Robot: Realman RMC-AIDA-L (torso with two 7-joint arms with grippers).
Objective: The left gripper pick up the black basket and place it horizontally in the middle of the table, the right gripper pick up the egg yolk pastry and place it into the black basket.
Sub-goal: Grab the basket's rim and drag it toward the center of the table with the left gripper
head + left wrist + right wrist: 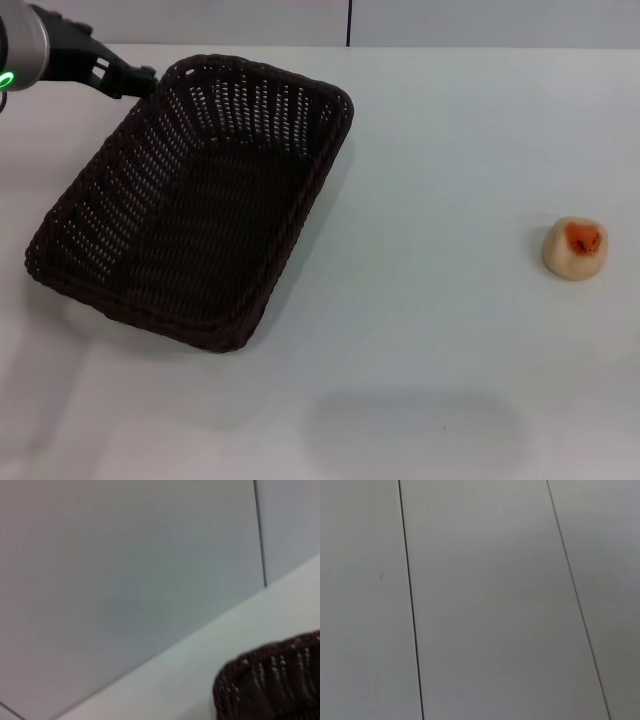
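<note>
The black basket (200,200) lies on the white table (430,200) at the left, turned at a slant, its long side running from the near left to the far middle. My left gripper (143,78) is at the basket's far left corner, in the air above the braided rim. The left wrist view shows that corner of the basket (272,680) close by. The egg yolk pastry (575,247) sits alone on the table at the right, far from the basket. My right gripper is out of view; its wrist view shows only a panelled wall.
A grey panelled wall (450,20) stands behind the table's far edge. Bare tabletop lies between the basket and the pastry.
</note>
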